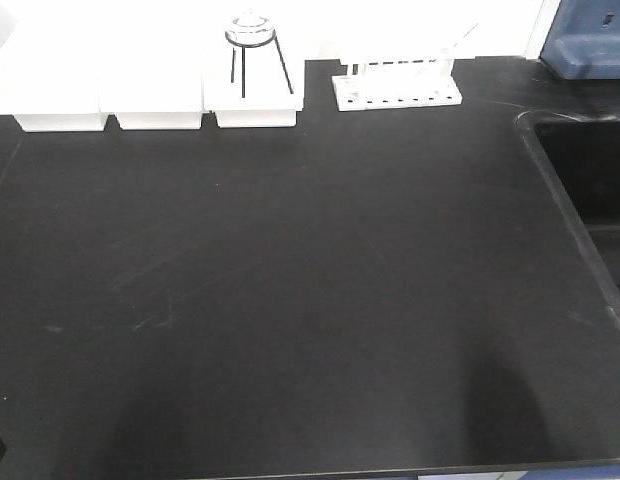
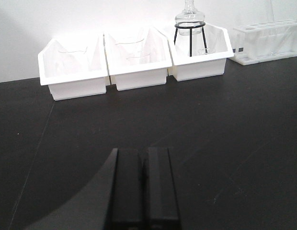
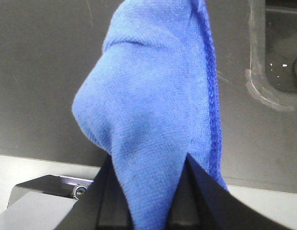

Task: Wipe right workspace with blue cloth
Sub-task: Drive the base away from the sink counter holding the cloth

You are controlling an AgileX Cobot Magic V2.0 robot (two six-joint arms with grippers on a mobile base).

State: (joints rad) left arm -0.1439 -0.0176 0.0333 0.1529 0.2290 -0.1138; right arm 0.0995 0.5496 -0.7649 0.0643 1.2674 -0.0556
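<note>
1. Carrying is judged to be the step in hand: the blue cloth (image 3: 153, 96) is pinched at its lower bunch between the right fingers (image 3: 200, 194), which are closed on it.
2. The cloth is held above the black table (image 3: 43, 72), just outside the rounded corner of the sink (image 3: 282, 48). Contact with the surface cannot be confirmed.
3. No wiping contact is recorded. The right workspace is not identified in any view, since the only table shown carries the sink.
4. Next move, as judged: the cloth is to be carried away from the sink to the right workspace and lowered until its folds are pressed flat. A firm grip will be needed so the cloth is not dragged out during the sweep.
5. The left fingers (image 2: 160, 187) are pressed together with nothing between them, well above the table, well apart from the sink.
6. Cloth appearance: bright royal blue, soft napped pile, one rounded fold bulging away from the sink, and a stitched hem running down the sink side. It looks limp and is expected to drape.
</note>
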